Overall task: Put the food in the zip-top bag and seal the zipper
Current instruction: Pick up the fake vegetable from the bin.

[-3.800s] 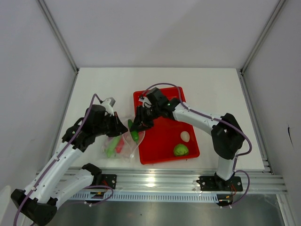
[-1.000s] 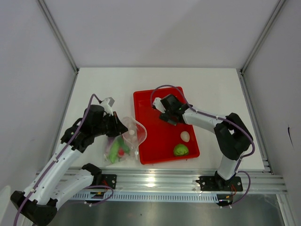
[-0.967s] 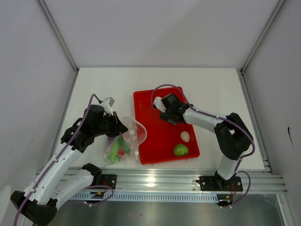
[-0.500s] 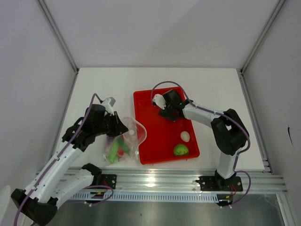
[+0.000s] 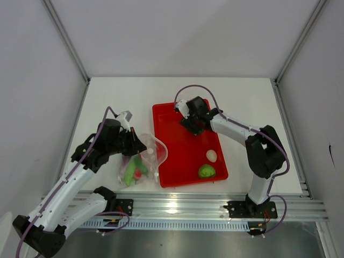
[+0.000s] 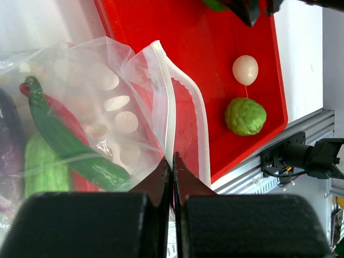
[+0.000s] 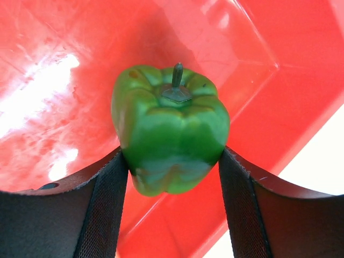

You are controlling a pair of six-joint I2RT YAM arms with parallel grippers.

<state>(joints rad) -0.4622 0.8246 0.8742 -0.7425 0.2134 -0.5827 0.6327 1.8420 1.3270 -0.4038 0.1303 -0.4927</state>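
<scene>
Your right fingers (image 7: 102, 209) are closed against both sides of the green pepper (image 7: 171, 134), one pad pressed to each flank, with its stem on the side facing the wrist camera. From above, the pepper sits over the far end of the red tray (image 5: 183, 161), near the tray's far corner. You cannot tell from these views whether it rests on the tray floor or hangs just above it. Your left fingers (image 6: 157, 183) are pinched tight together on the edge of the zip-top bag (image 6: 107, 97), right at the zipper (image 6: 167, 118). The bag's mouth gapes open, with the two strips of its closure spread apart and facing the tray. The bag lies on the tabletop (image 5: 123, 97) just left of the tray, and its mouth edge reaches the tray's left rim. Inside it you can see the green chili (image 6: 64, 145) lying across the red chili (image 6: 56, 115). The light green gourd (image 6: 37, 166) is below them, and the purple eggplant (image 6: 8, 145) is at the very edge of the wrist view. The white egg-like piece (image 5: 212, 156) and the round green one (image 5: 206, 171) lie near each other at the near right end of the tray, well apart from both sets of fingers.
</scene>
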